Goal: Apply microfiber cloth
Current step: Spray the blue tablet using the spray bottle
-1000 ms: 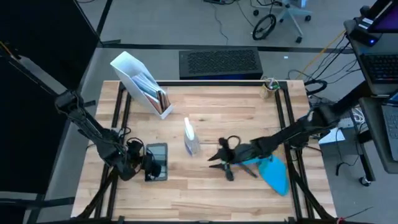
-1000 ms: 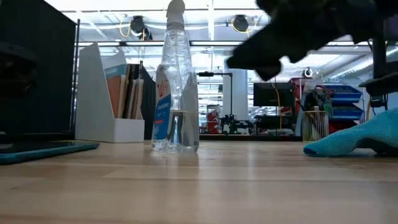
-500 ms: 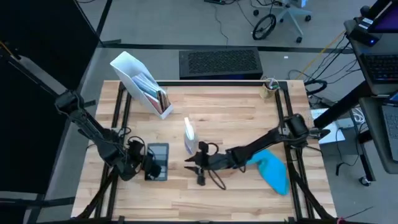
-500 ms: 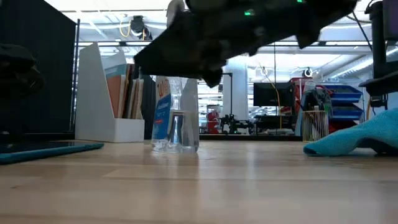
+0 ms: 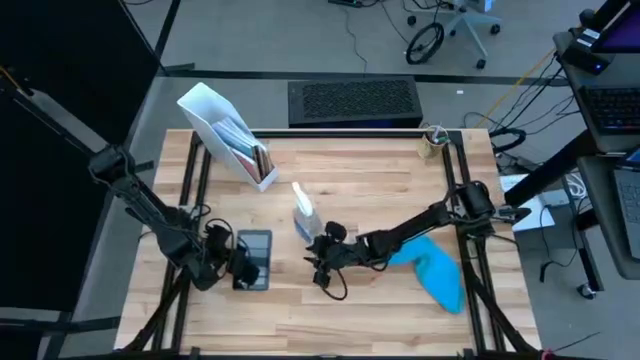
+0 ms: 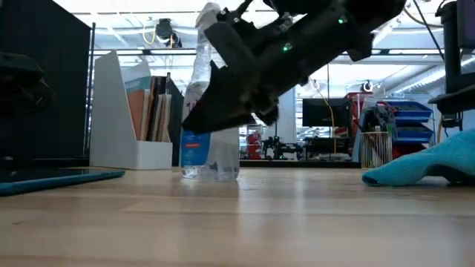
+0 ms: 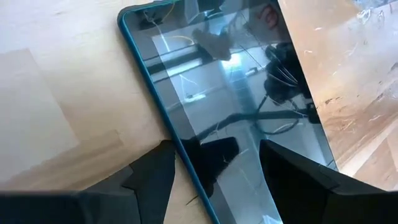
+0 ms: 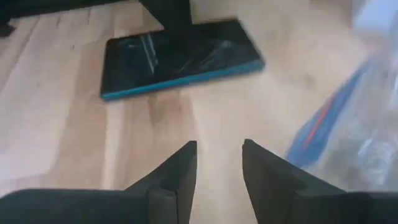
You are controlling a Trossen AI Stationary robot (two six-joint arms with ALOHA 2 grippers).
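Reaching beside the spray bottle, the right pincer is released and empty. Left pincer is spread over the tablet. Microfiber cloth lies unattended at the desk's right edge; next, reach the right arm over to the tablet.

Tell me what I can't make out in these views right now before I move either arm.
- Clear plastic spray bottle: low view, the right arm covers its upper part, so contact can't be judged.
- Sky-blue microfiber cloth: high view, the right arm hides one edge; low view cuts it off at the frame edge.
- Dark teal-edged tablet: left wrist view, the left gripper fingers hide its near edge; contact unclear.
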